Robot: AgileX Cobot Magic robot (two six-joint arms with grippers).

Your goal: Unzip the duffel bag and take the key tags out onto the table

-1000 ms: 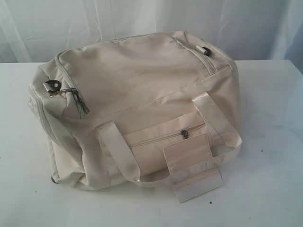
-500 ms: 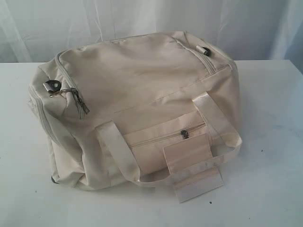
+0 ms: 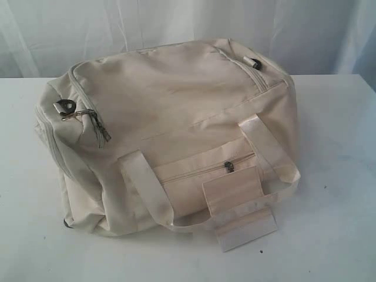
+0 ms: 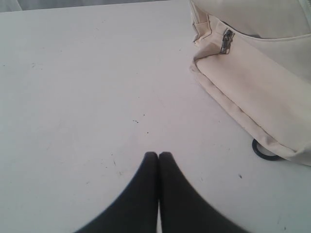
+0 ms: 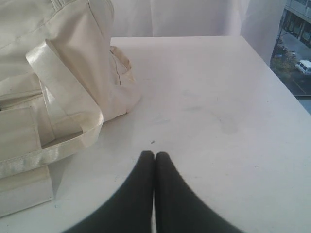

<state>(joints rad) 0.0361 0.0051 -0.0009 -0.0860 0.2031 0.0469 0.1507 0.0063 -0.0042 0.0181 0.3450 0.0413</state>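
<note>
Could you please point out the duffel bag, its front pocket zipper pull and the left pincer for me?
duffel bag [image 3: 170, 100], exterior view, on its top fabric panel.
front pocket zipper pull [image 3: 229, 167], exterior view, on the dark metal tab.
left pincer [image 4: 158, 155], left wrist view, where its shut fingertips meet.

bag: one counted
table: one
zip pulls: several spotted
strap rings: two seen
black ring: one
grippers: two counted, left gripper plus right gripper

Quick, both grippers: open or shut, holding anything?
Left gripper: shut, empty, over the table, clear of the duffel bag.
Right gripper: shut, empty, over the table beside the duffel bag.
</note>
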